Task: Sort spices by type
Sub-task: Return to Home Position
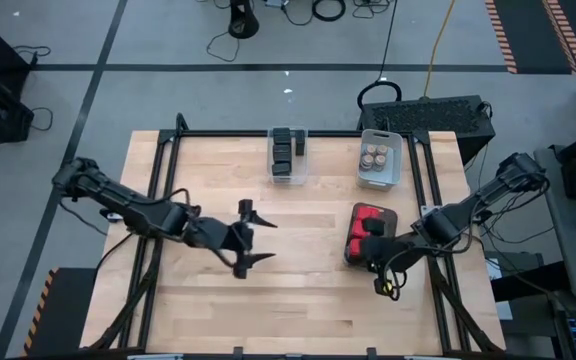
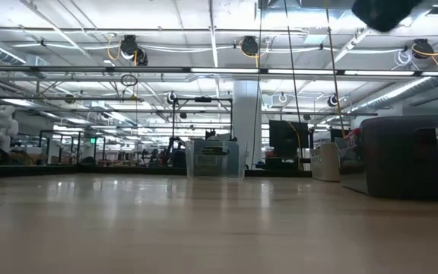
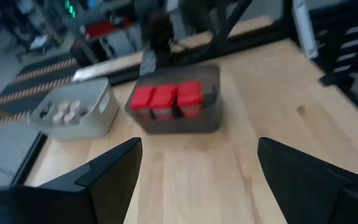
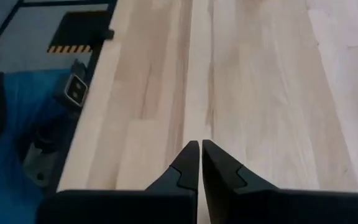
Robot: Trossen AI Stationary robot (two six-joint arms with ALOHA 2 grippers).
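**Since everything sits binned, sorting looks done**

Red tins (image 1: 369, 213) fill the dark bin (image 1: 351, 252) by the desk's (image 1: 298, 305) right edge; dark tins (image 1: 286, 150) and jars (image 1: 376, 155) line its far edge. Left gripper (image 1: 271, 240) hangs apart mid-desk; right gripper (image 4: 197, 146), together, front-right.

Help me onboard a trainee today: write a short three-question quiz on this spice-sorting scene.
1. True or false: the left gripper is open over the table.
2. The red tins sit in: A) a clear bin; B) the dark bin; C) a white bin.
3. Fill in: the right gripper, near the table's edge, has its fingers ___.
Key: 1 true; 2 B; 3 shut.
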